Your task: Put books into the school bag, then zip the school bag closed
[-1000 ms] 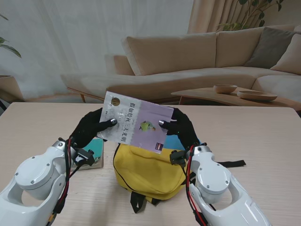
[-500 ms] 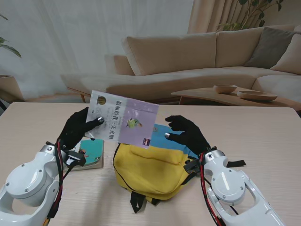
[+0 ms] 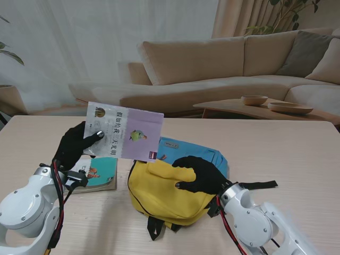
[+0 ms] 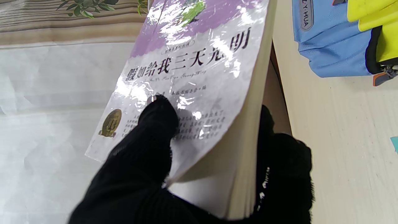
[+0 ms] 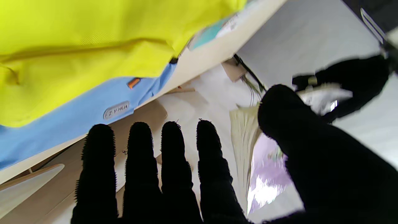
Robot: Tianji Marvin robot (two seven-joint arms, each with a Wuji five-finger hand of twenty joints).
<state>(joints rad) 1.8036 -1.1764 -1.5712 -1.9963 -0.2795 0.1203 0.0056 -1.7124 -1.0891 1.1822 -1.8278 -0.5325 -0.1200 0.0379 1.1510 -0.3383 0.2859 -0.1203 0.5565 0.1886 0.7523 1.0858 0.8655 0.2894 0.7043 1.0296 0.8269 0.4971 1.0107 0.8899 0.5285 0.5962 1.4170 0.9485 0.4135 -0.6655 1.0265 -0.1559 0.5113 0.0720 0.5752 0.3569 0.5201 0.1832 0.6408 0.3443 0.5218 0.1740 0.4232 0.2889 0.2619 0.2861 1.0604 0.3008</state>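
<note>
A moment ago both black-gloved hands held the purple book up over the bag. Now the left robot hand (image 3: 74, 146) alone carries the purple book (image 3: 126, 132), thumb pressed on the glossy cover and fingers clamped behind the pages, and has swung it off to the left, above a teal book (image 3: 98, 172) lying flat on the desk (image 3: 297, 154). The right robot hand (image 3: 197, 175) has let go and is dropping toward the school bag (image 3: 167, 194), fingers spread and holding nothing, still above the yellow fabric near its top edge. I judge it is about to pull the opening wide so the book can go in; nothing is packed yet, and I cannot see whether the zip is open.

The purple book is a soft paperback with a shiny plastic-film cover that catches the light and cream page edges. The school bag is soft, slumped cloth, yellow in front with a blue panel behind and black straps trailing toward me on the pale wood-grain desk.
</note>
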